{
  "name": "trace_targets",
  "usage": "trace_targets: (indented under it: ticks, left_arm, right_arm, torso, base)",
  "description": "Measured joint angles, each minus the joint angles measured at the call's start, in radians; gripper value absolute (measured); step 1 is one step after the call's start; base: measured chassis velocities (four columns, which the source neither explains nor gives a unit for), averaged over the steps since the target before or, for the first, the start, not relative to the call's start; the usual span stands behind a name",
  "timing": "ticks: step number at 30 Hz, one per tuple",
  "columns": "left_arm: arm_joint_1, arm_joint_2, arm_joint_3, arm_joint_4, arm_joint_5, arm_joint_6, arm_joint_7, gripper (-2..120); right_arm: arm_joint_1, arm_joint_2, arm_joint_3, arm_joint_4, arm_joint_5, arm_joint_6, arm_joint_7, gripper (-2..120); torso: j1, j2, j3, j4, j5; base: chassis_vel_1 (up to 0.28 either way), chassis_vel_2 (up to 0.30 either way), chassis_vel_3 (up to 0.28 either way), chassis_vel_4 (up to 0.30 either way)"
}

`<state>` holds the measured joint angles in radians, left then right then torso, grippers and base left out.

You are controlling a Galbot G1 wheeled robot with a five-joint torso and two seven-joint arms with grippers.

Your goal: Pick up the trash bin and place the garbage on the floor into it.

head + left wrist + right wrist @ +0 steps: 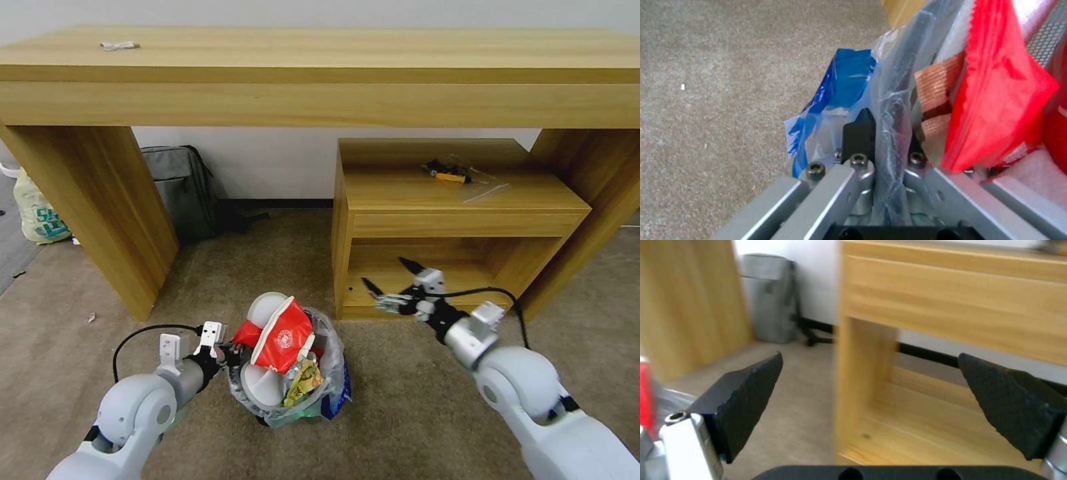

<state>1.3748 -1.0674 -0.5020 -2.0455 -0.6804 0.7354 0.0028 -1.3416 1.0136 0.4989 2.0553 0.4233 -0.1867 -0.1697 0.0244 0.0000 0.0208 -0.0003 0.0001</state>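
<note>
The trash bin [293,393] sits low centre on the floor [400,387], a beige short-pile carpet, just in front of the small wooden cabinet [453,220]; its black body is mostly hidden by the crinkly translucent liner bag with blue print [835,96]. It is stuffed full of garbage [283,343]: a glossy red wrapper with a round white logo, white rounded slipper-like pieces, a yellow-green snack wrapper, all heaped above the rim. The left gripper [230,352] is at the bin's left edge, jaws clamped on the rim with the bag film pinched between them; in the left wrist view a dark rim strip wrapped in plastic [893,133] runs between the black pads, with a red serrated-edge wrapper [1000,100] and a coppery ribbed strip [936,96] just beside it. The right gripper [395,283] hovers above the carpet right of the bin, in front of the cabinet's open lower shelf, jaws wide apart with nothing between them; its textured black fingertips [746,396] are wedge-shaped. A long light-wood tabletop [320,53] spans the top, with a small white item [120,45] too small to identify. A grey fabric backpack [183,193] leans against the white wall under it. A pale-yellow shopping bag with green print [37,213] is partly cut off by the desk leg. On the cabinet top lies a black-and-orange tool in a clear bag [450,175], hard to make out.
</note>
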Motion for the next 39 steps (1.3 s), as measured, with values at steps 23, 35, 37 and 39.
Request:
trace_targets:
  ticks: [23, 35, 37, 39]
  left_arm:
    - [-0.018, 0.069, -0.070, 0.044, -0.056, 0.000, -0.020, 0]
    - [-0.048, 0.067, -0.078, 0.123, -0.101, 0.000, -0.062, 0]
    - [-0.051, 0.063, -0.079, 0.143, -0.101, 0.000, -0.066, 0]
    - [-0.052, 0.062, -0.079, 0.148, -0.101, 0.000, -0.066, 0]
  right_arm:
    - [-0.309, 0.234, 0.191, -0.137, -0.233, 0.330, -0.031, 100]
    - [-0.281, 0.236, 0.177, -0.156, -0.224, 0.332, -0.032, 100]
    - [-0.276, 0.236, 0.175, -0.157, -0.220, 0.331, -0.032, 100]
    - [-0.274, 0.237, 0.175, -0.158, -0.218, 0.330, -0.032, 100]
  torso:
    - [0.000, 0.000, 0.000, -0.0001, -0.0001]
    - [0.000, 0.000, 0.000, 0.0000, -0.0002]
    - [0.000, 0.000, 0.000, 0.0001, -0.0002]
    - [0.000, 0.000, 0.000, 0.0001, -0.0002]
  base:
    - [0.000, 0.000, 0.000, 0.000]
    - [0.000, 0.000, 0.000, 0.000]
    - [0.000, 0.000, 0.000, 0.000]
    - [0.000, 0.000, 0.000, 0.000]
